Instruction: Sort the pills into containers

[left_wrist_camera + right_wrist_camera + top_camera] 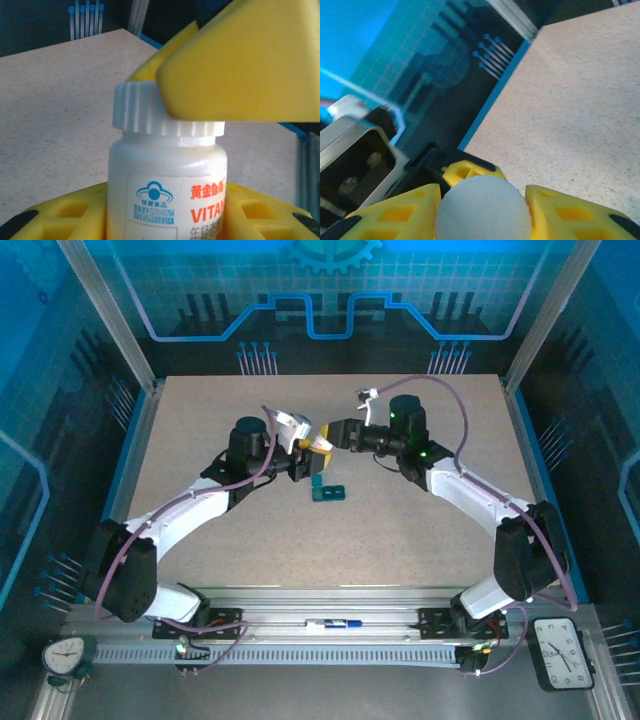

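Note:
A white pill bottle (167,190) with an orange and blue label is held tilted between my left gripper's (167,220) yellow fingers (65,220), which are shut on its body. Its ribbed white cap (142,112) is on. My right gripper (482,212) has come in from the right, and its yellow fingers (570,215) are opening on either side of the round cap (482,210). From above, both grippers (312,452) (330,436) meet over the middle of the table. The teal containers (327,490) lie on the table just in front of them. The pills are hidden.
The beige table (200,430) has blue side rails and metal posts at its corners. A pen (333,623) lies on the front rail between the arm bases. Small clocks (65,653) (565,652) sit at the near corners.

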Action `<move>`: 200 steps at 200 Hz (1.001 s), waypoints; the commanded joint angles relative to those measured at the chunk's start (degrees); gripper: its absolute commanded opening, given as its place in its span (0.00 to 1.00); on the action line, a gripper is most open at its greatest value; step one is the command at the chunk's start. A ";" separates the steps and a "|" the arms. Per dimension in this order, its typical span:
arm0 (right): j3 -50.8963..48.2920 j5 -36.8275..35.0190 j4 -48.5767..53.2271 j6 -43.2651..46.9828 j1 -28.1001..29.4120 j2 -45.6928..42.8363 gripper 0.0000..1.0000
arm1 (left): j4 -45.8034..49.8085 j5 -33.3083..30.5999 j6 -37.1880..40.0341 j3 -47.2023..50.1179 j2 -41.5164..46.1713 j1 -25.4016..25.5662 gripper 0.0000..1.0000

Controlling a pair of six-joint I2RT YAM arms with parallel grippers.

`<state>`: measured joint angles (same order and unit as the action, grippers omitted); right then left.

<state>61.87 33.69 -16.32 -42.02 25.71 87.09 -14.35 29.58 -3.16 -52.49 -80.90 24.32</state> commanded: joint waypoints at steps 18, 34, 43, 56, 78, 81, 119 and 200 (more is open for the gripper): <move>-2.88 7.51 -9.88 1.34 -2.20 -2.72 0.61 | -4.57 5.89 -5.23 -1.57 1.03 -2.20 0.16; -2.72 5.22 -8.44 0.58 -2.27 -3.94 0.75 | -3.78 4.78 -4.02 -1.52 0.97 -2.22 0.16; -2.53 3.31 -7.02 0.06 -2.33 -4.65 0.77 | -3.02 4.04 -3.17 -1.56 0.92 -2.17 0.16; -1.31 0.00 -2.83 -0.94 -2.42 -5.12 0.78 | -1.99 2.75 -2.02 -1.64 0.99 -2.10 0.16; 1.56 -6.18 5.39 -4.35 -2.10 -4.54 0.77 | -0.90 0.87 -0.04 -1.72 1.01 -1.91 0.16; 1.93 -6.95 6.27 -4.84 -2.03 -4.40 0.77 | -0.78 0.62 0.15 -1.74 0.93 -1.91 0.16; 6.02 -12.05 12.95 -8.65 0.08 -1.87 0.76 | 0.71 -1.80 2.83 -2.42 0.58 -1.19 0.16; 11.85 -13.69 17.63 -7.90 4.12 2.90 0.72 | 2.07 -2.60 4.04 -4.33 -1.31 0.51 0.16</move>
<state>71.75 21.06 -0.84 -49.36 28.95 88.84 -12.58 27.66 -0.89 -54.50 -81.38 24.12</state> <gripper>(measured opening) 0.744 0.454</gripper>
